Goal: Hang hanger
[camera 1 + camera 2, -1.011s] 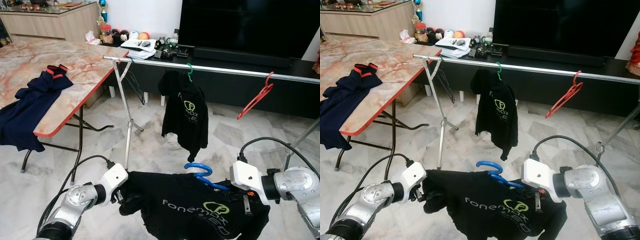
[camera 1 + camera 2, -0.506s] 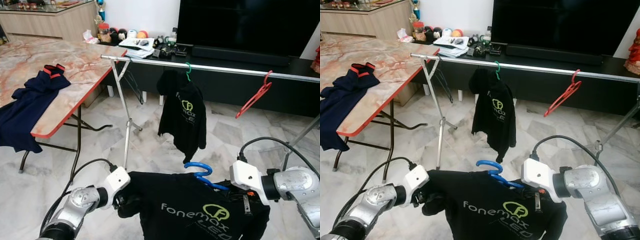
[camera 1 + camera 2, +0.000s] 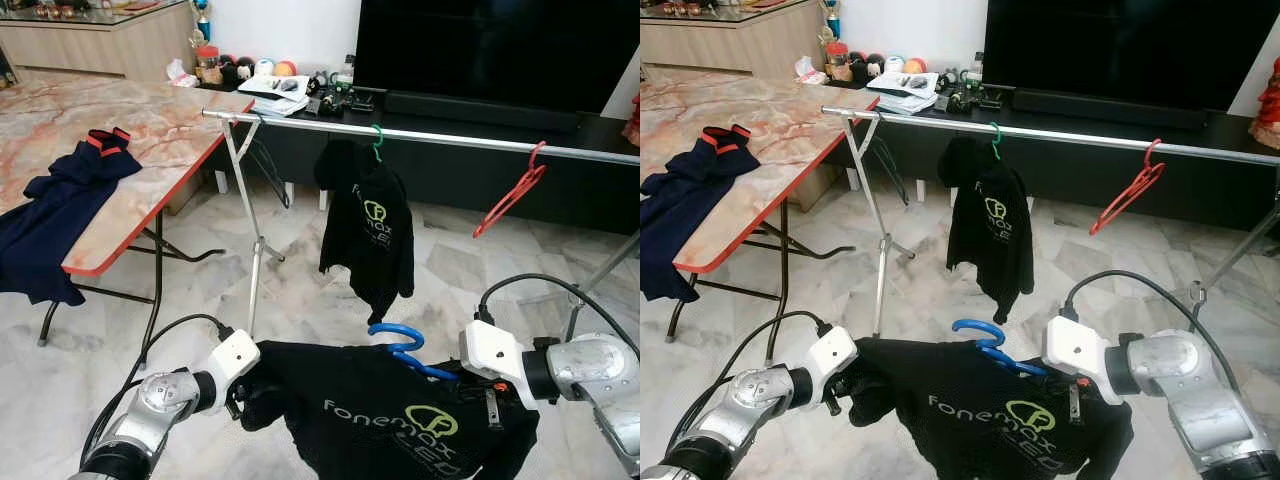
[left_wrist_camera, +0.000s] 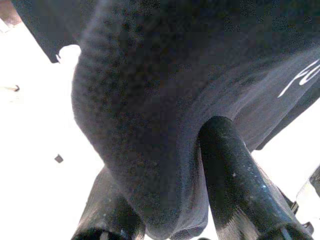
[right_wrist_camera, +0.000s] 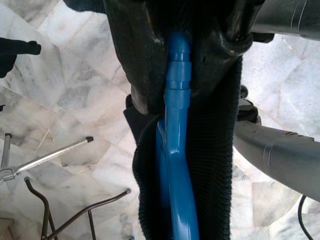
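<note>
1. Both eye views look forward and down from the head, sharing the clothes rail [image 3: 420,135] and black shirt [image 3: 390,420].
2. Each wrist view presses close against that shirt.

The black shirt [image 3: 390,415] in both hands hangs slightly lower than before.

Marble-patterned folding table [image 3: 150,125] with red edge, standing on white marble floor [image 3: 300,290]. Navy shirt [image 3: 55,205] with red collar spread on tabletop, hanging over its near edge. Clothes rack's legs [image 3: 255,250] beside table's far corner.
</note>
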Available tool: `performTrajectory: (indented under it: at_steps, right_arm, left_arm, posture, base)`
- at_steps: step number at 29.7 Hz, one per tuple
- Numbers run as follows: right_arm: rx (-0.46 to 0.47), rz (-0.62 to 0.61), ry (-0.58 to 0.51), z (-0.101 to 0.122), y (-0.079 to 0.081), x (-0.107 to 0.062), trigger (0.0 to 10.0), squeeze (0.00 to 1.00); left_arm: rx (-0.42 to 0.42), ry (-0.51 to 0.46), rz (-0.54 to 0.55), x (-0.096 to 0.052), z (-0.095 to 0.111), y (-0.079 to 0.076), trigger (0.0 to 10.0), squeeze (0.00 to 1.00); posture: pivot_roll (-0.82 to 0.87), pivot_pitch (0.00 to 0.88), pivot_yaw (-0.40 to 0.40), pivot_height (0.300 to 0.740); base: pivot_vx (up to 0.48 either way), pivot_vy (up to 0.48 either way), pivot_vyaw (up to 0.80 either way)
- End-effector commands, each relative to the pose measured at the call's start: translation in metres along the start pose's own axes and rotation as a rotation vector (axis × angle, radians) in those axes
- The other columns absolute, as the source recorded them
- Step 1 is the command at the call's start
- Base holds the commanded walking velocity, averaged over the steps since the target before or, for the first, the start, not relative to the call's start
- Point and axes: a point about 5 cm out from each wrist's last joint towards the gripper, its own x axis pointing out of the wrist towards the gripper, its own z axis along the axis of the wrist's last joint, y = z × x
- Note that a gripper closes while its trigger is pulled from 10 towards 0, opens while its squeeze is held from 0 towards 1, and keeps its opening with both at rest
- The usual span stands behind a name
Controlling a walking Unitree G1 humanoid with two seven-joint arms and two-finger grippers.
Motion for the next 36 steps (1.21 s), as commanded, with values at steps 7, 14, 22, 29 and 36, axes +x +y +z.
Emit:
performTrajectory:
  at_steps: [7, 14, 22, 29, 36]
  right_arm:
    - [-0.056, -0.014, -0.041, 0.014, -0.005, -0.001, 10.0, 0.00]
    - [-0.053, -0.015, -0.043, 0.013, -0.004, -0.001, 10.0, 0.00]
    - [-0.044, -0.057, -0.024, 0.008, -0.005, -0.001, 10.0, 0.00]
    - [-0.026, -0.158, -0.041, 0.006, -0.012, -0.003, 10.0, 0.00]
    - [-0.014, -0.244, -0.045, 0.006, -0.021, -0.003, 10.0, 0.00]
  left_arm:
    - [-0.009, 0.015, 0.003, -0.004, -0.003, 0.003, 0.0, 0.00]
    - [-0.011, 0.019, 0.013, -0.005, -0.004, 0.005, 0.0, 0.00]
    - [-0.044, 0.029, 0.232, -0.019, -0.010, 0.026, 0.0, 0.00]
    - [-0.138, 0.234, 0.580, -0.052, -0.048, 0.050, 0.0, 0.00]
    - [-0.229, 0.491, 0.703, -0.073, -0.091, 0.038, 0.0, 0.00]
  posture:
    - [0.14, 0.064, -0.008, 0.740]
    - [0.14, 0.058, -0.007, 0.740]
    - [0.14, 0.037, -0.005, 0.740]
    - [0.15, 0.037, -0.006, 0.740]
    - [0.15, 0.052, -0.008, 0.740]
  base:
    - [0.000, 0.000, 0.00]
    - [0.000, 0.000, 0.00]
    - [0.000, 0.000, 0.00]
    - [0.000, 0.000, 0.00]
    - [0.000, 0.000, 0.00]
